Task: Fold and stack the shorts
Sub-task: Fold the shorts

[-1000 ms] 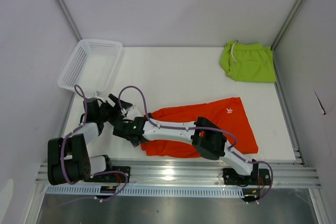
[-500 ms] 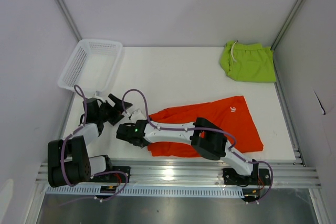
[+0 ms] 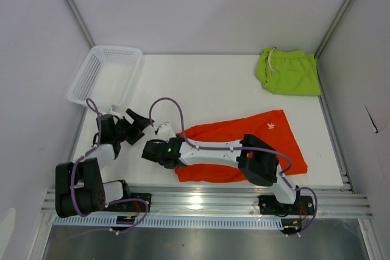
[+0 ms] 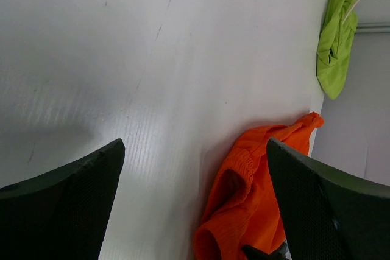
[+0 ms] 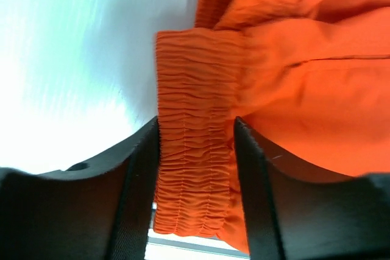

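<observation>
Seen from the top camera, the orange shorts (image 3: 225,133) lie rumpled on the white table (image 3: 201,83), at about 5 o'clock from its centre. Their length runs from the near left up toward 2 o'clock. A small white logo (image 3: 268,128) sits near their far right corner; it is too small to read and no other writing shows anywhere. The right arm stretches across them from its base at 5 o'clock toward 8 o'clock.

In the right wrist view, the right gripper (image 5: 195,123) straddles the ribbed elastic waistband (image 5: 195,168) at the left end of these shorts. The band fills the gap between both black fingers (image 5: 137,175), but the gripper is still half open and not yet clamped on the waistband.

The green shorts (image 3: 289,74) lie bunched in the far right corner of the table, at about 1 o'clock and well apart from the orange pair. A white drawstring (image 3: 270,53) pokes out at their far left edge. No print or label shows on them.

The left gripper (image 4: 194,144) sits at about 8 o'clock, near the left edge, with its jaws spread wide and nothing between them. Its wrist camera sees bare table between the fingers, with the orange fabric off to the lower right.

A white mesh basket (image 3: 85,80) stands at 10 o'clock, tilted over the far left corner of the table.
</observation>
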Action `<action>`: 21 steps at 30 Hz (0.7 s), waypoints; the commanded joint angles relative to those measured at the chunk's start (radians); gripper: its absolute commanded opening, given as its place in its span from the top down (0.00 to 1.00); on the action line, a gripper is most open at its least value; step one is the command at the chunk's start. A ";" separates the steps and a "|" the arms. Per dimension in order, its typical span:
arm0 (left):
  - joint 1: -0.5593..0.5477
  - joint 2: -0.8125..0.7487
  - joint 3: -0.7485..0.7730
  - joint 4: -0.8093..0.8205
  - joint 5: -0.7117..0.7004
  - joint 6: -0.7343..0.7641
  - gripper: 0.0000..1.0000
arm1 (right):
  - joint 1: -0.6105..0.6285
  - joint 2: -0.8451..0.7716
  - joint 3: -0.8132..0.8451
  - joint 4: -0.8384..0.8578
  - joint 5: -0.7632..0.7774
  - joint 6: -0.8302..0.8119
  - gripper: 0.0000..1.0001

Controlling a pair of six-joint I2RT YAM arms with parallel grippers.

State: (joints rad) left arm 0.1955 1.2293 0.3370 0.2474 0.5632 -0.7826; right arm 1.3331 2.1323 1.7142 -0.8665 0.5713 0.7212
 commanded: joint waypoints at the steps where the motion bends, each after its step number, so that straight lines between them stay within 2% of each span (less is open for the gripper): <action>1: -0.036 -0.011 -0.003 0.076 0.030 0.023 0.01 | 0.001 -0.100 -0.051 0.056 0.090 0.035 0.44; 2: -0.060 -0.007 0.008 0.076 0.026 0.025 0.01 | 0.001 -0.127 -0.070 0.084 0.093 0.037 0.32; 5: -0.091 0.010 0.023 0.078 0.018 0.025 0.01 | -0.012 -0.164 -0.126 0.132 0.073 0.035 0.20; 21: -0.105 0.035 0.039 0.064 0.006 0.031 0.01 | -0.072 -0.123 -0.139 0.288 -0.093 -0.092 0.11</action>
State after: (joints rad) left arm 0.0963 1.2587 0.3412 0.2859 0.5690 -0.7822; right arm 1.2743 2.0014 1.5616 -0.6441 0.5117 0.6624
